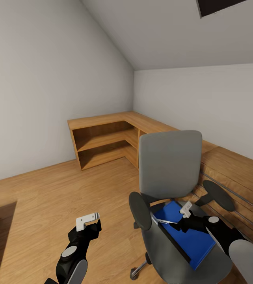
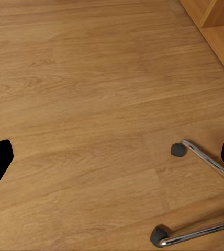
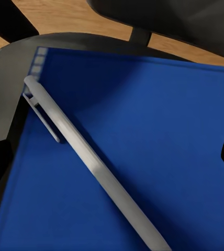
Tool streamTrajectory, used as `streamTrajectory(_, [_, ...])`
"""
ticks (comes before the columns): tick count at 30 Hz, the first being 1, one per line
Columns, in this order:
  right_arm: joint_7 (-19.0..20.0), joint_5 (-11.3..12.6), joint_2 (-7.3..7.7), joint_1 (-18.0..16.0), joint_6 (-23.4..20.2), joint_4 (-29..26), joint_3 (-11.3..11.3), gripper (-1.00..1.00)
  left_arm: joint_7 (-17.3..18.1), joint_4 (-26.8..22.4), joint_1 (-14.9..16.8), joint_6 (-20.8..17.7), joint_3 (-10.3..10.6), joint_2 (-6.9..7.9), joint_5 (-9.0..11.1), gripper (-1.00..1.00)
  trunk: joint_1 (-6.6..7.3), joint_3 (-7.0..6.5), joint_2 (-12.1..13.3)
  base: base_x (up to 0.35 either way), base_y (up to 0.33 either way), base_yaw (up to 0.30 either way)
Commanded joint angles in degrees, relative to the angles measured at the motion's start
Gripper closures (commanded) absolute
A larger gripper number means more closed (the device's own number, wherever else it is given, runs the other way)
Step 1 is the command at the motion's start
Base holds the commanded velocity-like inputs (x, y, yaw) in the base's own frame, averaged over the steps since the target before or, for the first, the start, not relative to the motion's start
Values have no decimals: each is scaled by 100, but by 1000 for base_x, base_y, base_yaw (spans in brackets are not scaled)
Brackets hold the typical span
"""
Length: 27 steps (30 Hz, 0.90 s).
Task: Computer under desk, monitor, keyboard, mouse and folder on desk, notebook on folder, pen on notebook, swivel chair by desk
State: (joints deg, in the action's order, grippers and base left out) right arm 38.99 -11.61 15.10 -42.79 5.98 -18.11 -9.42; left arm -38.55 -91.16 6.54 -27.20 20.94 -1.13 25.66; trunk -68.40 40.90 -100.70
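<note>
We have the right gripper (image 1: 186, 209) hanging directly over the swivel chair (image 1: 170, 169), and the whole coming move turns on what lies beneath it: the pen (image 3: 91, 162) rests flat on the folder (image 3: 143, 157), its long axis running in the head view from about ten o'clock toward four o'clock across the blue cover, just below and to nine o'clock of our fingertips. Our right arm is clearly the nearer one; the left gripper (image 1: 88, 221) hovers well apart at nine o'clock, over bare floor (image 2: 91, 104), with the chair's chrome legs and casters (image 2: 178, 150) under its camera. In the right wrist view the dark fingers sit wide at either edge with nothing between them, so we judge that pincer released and empty; the left likewise looks spread and holds nothing. A dark slab, probably the notebook (image 1: 173, 240), lies along the folder's edge on the seat. The black armrests (image 1: 140, 211) flank the seat at nine and three o'clock and could crowd a low approach. Behind, at twelve o'clock, stands a wooden corner shelf (image 1: 103, 138).
</note>
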Motion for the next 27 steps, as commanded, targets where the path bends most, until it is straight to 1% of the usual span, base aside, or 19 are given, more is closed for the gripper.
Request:
streamTrajectory(1, [4, -61, 2, -3, 50, 1, 2, -100, -48, -7, 5, -14, 7, 1, 44, -100, 1, 5, -3, 0, 0, 0])
streamTrajectory(19, [4, -61, 2, -5, 52, 1, 2, -100, -53, -7, 5, -14, 7, 1, 44, -100, 1, 5, -3, 0, 0, 0])
streamTrajectory(22, [4, -61, 2, -4, 52, 1, 2, -100, -55, -7, 5, -14, 7, 1, 44, -100, -65, 59, -123, 0, 0, 0])
streamTrajectory(27, [4, -61, 2, -2, 50, 1, 2, -100, -52, -7, 5, -14, 7, 2, 44, -100, -65, 59, -123, 0, 0, 0])
